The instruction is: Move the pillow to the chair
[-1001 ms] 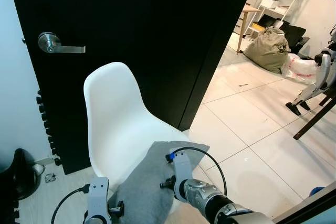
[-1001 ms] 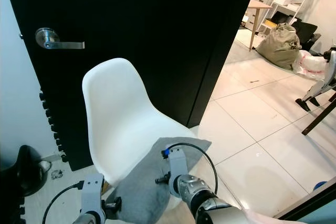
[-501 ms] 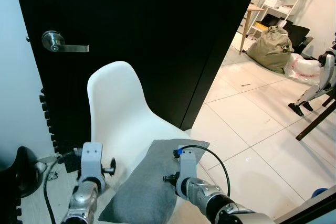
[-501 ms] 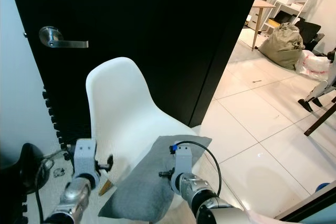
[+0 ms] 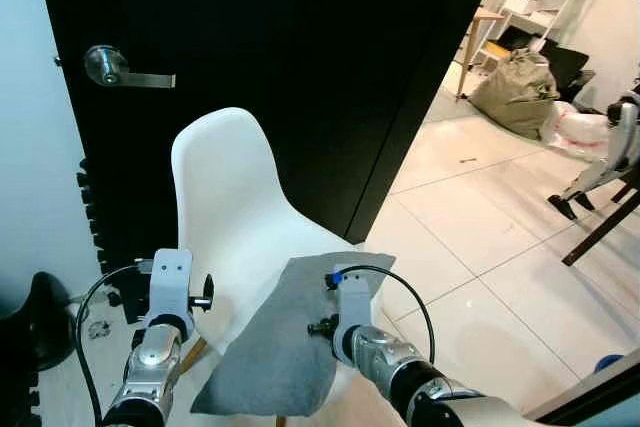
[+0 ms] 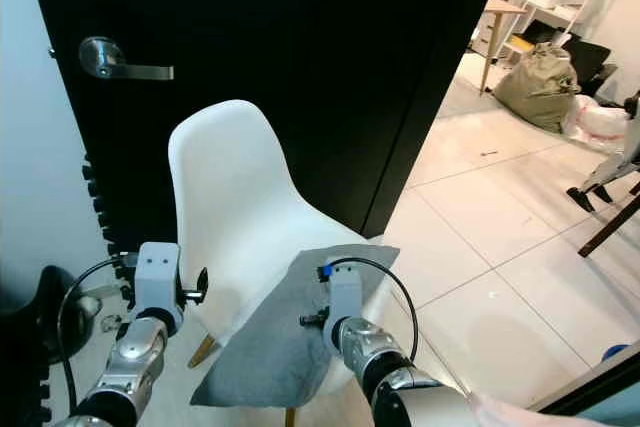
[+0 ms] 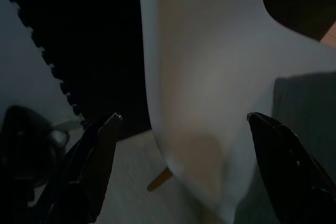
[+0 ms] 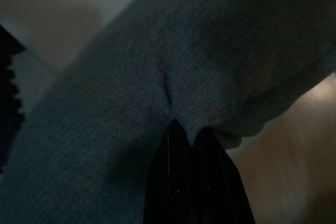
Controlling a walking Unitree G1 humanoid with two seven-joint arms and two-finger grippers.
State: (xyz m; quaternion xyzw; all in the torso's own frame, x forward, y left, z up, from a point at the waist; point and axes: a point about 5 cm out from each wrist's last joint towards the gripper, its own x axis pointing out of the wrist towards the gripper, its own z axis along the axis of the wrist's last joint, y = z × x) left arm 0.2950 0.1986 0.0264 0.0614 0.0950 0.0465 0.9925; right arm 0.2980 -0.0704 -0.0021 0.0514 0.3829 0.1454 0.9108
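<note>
The left gripper [image 7: 181, 129] has let go and swung out beside the chair [image 5: 235, 217], its jaws spread wide with the shell's edge between them; the right gripper [image 8: 191, 137] stays pinched on the grey pillow [image 5: 285, 342] — cloth bunched at its tips; the pillow now droops over the seat's front edge, placement nearly done.

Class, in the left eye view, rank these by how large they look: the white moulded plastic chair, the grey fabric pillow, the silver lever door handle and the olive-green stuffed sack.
1. White moulded plastic chair.
2. Grey fabric pillow.
3. Olive-green stuffed sack, which lies far back, so its true size is unsure.
4. Silver lever door handle.
</note>
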